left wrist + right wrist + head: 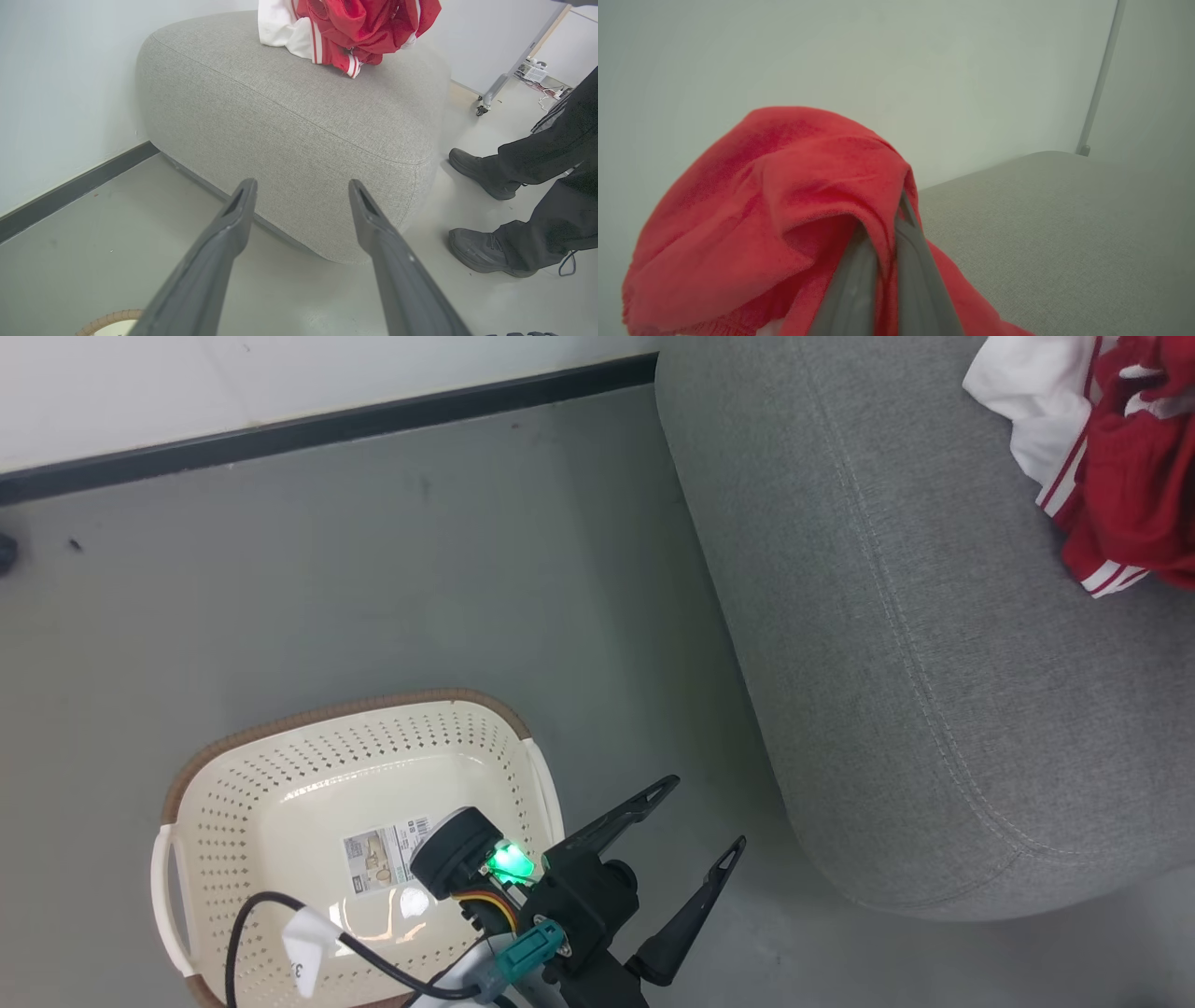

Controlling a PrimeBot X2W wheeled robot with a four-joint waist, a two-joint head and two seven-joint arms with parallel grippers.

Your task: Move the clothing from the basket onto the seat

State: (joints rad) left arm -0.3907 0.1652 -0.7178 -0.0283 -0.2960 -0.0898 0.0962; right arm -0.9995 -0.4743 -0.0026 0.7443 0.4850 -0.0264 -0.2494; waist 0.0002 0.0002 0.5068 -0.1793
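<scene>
We judge clothing (1120,476) light, limp, easily snagged; best pinched at bunched fold. Heap lies on seat (887,644); basket (233,803) looks empty, floor partly behind arm. We see left tool (707,812) spread, empty; right tool (896,224) pressed together on red fold. Tips buried in cloth, heap cut off by frame edge.

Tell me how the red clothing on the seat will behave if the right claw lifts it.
Probably floppy: the clothing drapes in soft folds over the shut right claw. Likely light, since a narrow pinch props up that hump. It may drag across the seat, as loose ends lie there.
</scene>
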